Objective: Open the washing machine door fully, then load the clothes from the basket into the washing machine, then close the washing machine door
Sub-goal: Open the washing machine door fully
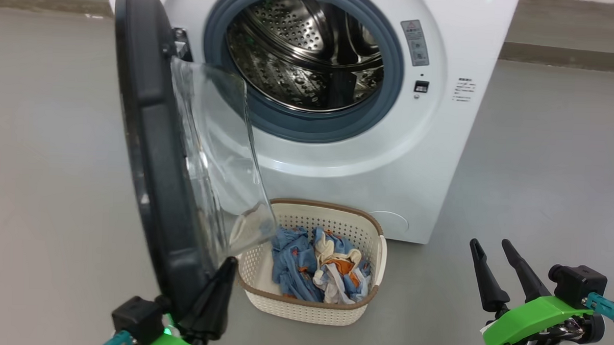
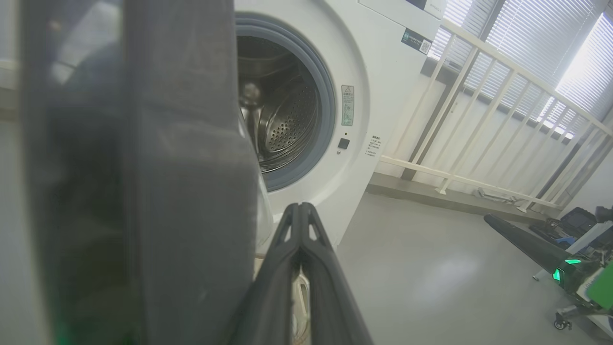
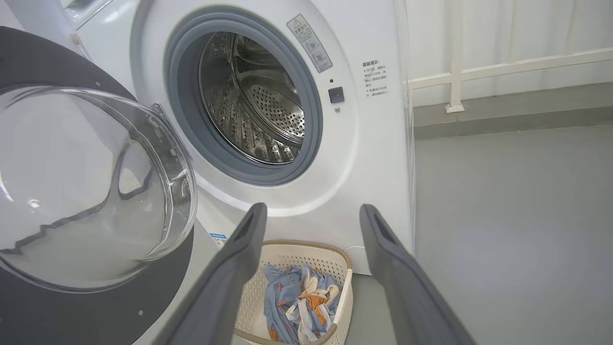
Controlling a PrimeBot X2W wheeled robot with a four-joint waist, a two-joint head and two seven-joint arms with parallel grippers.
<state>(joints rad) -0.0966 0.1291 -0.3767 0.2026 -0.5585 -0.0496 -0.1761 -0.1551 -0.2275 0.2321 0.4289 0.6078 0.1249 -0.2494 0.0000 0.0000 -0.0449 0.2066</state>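
Note:
The white washing machine [image 1: 414,161] stands ahead with its steel drum [image 1: 306,50] exposed. The washing machine door [image 1: 150,136] swings out to the left, seen nearly edge-on, its glass bowl [image 1: 221,154] bulging toward the machine. On the floor below sits the basket [image 1: 302,310], holding the clothes [image 1: 314,267] in blue, white and orange. My left gripper [image 1: 229,264] is shut and empty, its tip close against the door's lower inner side; I cannot tell if it touches. In the left wrist view the door [image 2: 143,191] is a blur beside the left gripper [image 2: 300,208]. Low at the right, the right gripper [image 1: 490,244] is open and empty.
Grey floor [image 1: 542,175] spreads to both sides of the machine. A white railing [image 2: 479,120] with window blinds behind it runs along the wall to the machine's right, above a low ledge [image 3: 503,120]. The right wrist view looks over the basket [image 3: 297,251] and its clothes [image 3: 299,302].

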